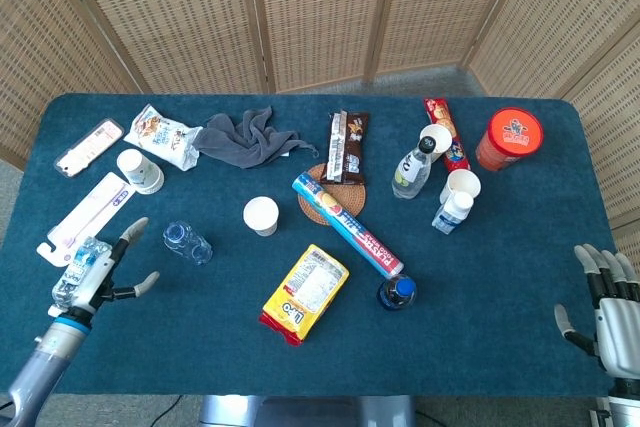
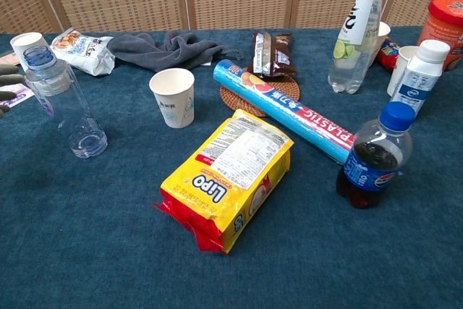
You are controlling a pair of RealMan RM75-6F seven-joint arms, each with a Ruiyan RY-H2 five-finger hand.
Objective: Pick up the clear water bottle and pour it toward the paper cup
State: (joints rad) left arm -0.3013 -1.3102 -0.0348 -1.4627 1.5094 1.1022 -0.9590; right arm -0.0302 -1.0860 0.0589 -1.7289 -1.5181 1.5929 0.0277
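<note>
The clear water bottle [image 1: 186, 242] stands upright at the table's left, its blue-ringed neck [image 2: 40, 59] near the chest view's left edge. The paper cup [image 1: 261, 215] stands just right of it, upright and empty-looking [image 2: 172, 97]. My left hand [image 1: 108, 272] hovers left of the bottle, turned on edge, fingers spread, holding nothing; a gap separates it from the bottle. Its fingertips [image 2: 9, 82] peek in at the chest view's left edge. My right hand [image 1: 608, 297] hangs open off the table's front right corner.
A yellow Lipo pack [image 2: 228, 175], a cola bottle [image 2: 372, 157] and a blue plastic-wrap roll [image 2: 289, 110] lie right of the cup. Another cup [image 1: 138, 169], a snack bag [image 1: 165, 135] and a grey cloth [image 1: 245, 134] sit behind the bottle. White flat packs [image 1: 85, 212] lie by my left hand.
</note>
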